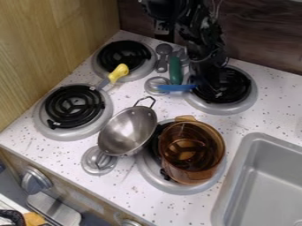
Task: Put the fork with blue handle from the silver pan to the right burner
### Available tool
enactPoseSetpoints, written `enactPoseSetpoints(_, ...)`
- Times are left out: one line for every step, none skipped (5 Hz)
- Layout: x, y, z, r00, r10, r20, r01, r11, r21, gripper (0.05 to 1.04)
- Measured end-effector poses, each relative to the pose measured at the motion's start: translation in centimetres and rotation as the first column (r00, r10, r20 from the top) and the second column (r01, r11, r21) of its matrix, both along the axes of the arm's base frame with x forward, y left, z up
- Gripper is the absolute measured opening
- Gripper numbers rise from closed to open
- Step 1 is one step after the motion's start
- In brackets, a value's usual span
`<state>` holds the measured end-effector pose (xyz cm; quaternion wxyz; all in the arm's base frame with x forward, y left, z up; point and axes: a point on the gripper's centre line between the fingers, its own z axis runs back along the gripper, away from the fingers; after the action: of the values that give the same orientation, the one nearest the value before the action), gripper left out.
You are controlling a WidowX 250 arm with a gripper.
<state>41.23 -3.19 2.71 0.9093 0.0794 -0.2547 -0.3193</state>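
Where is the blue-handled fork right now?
In the camera view, its blue handle crosses the left rim of the upper right black-coil burner, just below the green handle.

The black arm [191, 26] comes in across the top edge, just past 12 o'clock, and slants down through 1 o'clock. Its bulky upper joint sits nearest 12; thin pale cable shows at the edge toward 1. Below, the wrist [203, 42] drops steeply, and the black claw [206, 81] hangs pointing downward between 1 and 2 o'clock.
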Motion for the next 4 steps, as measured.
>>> enactPoseSetpoints(-0.2, 0.0, 0.0, 0.999, 0.047, -0.012, -0.048, 0.999, -0.019, 0.551)
enactPoseSetpoints(-0.6, -0.5, 0.0, 0.993, 0.094, -0.069, -0.096, 0.995, -0.015, 0.841)
enactPoseSetpoints(-1.3, -0.5, 0.0, 0.984, 0.135, -0.115, -0.137, 0.991, -0.007, 1.0)
enactPoseSetpoints(-1.9, -0.6, -0.2, 0.976, 0.157, -0.152, -0.159, 0.987, -0.006, 1.001)
